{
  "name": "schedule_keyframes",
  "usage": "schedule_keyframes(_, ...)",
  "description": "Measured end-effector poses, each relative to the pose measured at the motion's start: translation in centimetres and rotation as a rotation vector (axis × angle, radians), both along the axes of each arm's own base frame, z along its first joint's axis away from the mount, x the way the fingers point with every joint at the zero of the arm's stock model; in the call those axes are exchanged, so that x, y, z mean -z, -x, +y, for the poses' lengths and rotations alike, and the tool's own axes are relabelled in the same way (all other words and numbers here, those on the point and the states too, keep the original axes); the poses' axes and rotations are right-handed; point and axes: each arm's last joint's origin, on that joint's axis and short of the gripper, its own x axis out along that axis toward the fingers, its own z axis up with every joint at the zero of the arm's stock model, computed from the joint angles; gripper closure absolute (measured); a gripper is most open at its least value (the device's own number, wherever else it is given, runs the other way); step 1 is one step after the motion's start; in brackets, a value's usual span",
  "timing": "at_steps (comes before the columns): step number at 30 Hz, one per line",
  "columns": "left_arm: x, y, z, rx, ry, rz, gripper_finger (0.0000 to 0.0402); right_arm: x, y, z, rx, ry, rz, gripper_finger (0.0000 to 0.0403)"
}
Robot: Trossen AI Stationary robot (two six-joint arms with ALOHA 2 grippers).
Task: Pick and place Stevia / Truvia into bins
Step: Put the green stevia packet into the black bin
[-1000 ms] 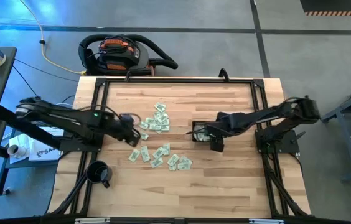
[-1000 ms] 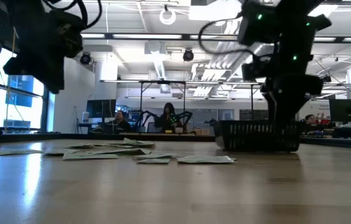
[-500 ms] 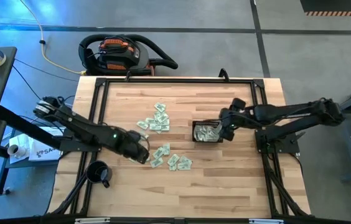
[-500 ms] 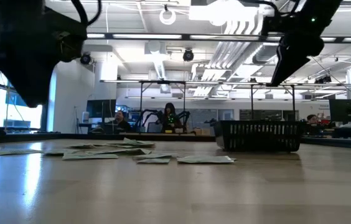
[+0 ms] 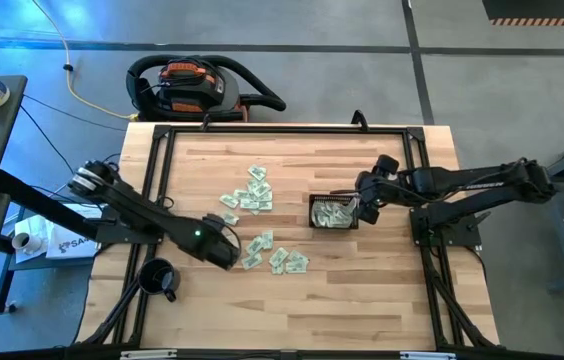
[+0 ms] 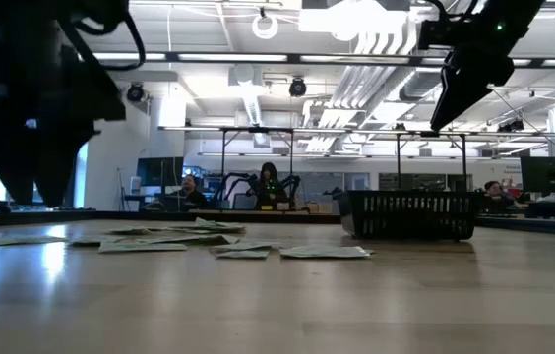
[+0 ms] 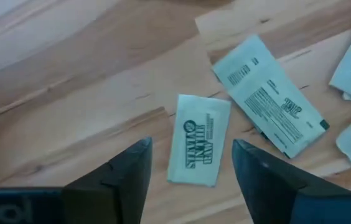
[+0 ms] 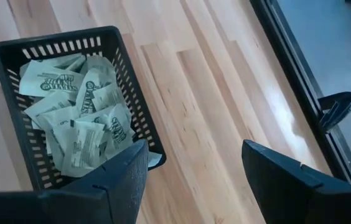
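Several pale green and white Stevia sachets lie flat on the wooden table in two loose clusters (image 5: 249, 194) (image 5: 280, 259); the low view shows them as a flat row (image 6: 179, 239). My left gripper (image 5: 224, 247) hangs open, pointing down over the near cluster's left end. In its wrist view one sachet (image 7: 198, 140) lies on the wood between and beyond the two fingers, untouched. The black mesh bin (image 5: 333, 213) (image 6: 410, 214) stands right of centre with several sachets inside (image 8: 79, 121). My right gripper (image 5: 367, 203) (image 8: 194, 158) is open, raised above the bin's right side.
A round black mug (image 5: 159, 278) stands near the table's near left corner, close to my left arm. A black frame rail (image 5: 292, 128) runs round the tabletop. A vacuum cleaner (image 5: 197, 85) sits on the floor beyond the far edge. Bare wood lies along the near edge.
My left gripper has moved toward the table's near edge and come down, from beside the far cluster to over the near cluster's left end. My right gripper has risen out of the bin and drawn back a little toward the right edge, then kept still.
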Motion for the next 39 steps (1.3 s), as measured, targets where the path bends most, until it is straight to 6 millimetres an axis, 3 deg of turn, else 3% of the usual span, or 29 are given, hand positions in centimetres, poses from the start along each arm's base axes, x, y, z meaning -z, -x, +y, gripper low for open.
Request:
schedule_keyframes(10, 3.1, -1.7, -1.0, 0.118, 0.04, 0.052, 0.0194, 0.1, 0.1, 0.0, 0.046, -0.044, -0.01, 0.0153)
schedule_keyframes(15, 3.4, -1.9, -0.8, 0.191, 0.037, 0.072, 0.0275, 0.1, 0.1, 0.0, 0.05, -0.045, -0.014, 0.0153)
schedule_keyframes(19, 3.5, -2.1, 0.3, 0.247, 0.037, 0.114, 0.0358, 0.1, 0.1, 0.0, 0.085, -0.061, -0.034, 0.0153)
schedule_keyframes(21, 3.2, -2.3, 1.0, 0.266, 0.034, 0.126, 0.0381, 0.1, 0.1, 0.0, 0.108, -0.072, -0.047, 0.0153)
schedule_keyframes(25, 1.4, -2.6, 2.4, 0.315, 0.023, 0.169, 0.0367, -0.2, 0.3, 0.4, 0.149, -0.057, -0.09, 0.0153)
schedule_keyframes(29, -3.5, -4.5, 3.2, 0.462, -0.062, 0.024, 0.0377, -0.8, 1.3, 1.2, 0.21, -0.015, -0.163, 0.0153)
schedule_keyframes(33, -7.0, -7.5, 5.3, 0.618, -0.168, -0.151, 0.0381, -1.1, 2.9, 1.8, 0.306, -0.013, -0.204, 0.0153)
schedule_keyframes(39, -8.9, -12.9, 10.0, 0.858, -0.247, -0.537, 0.0379, -1.0, 5.4, 2.5, 0.378, -0.058, -0.14, 0.0153)
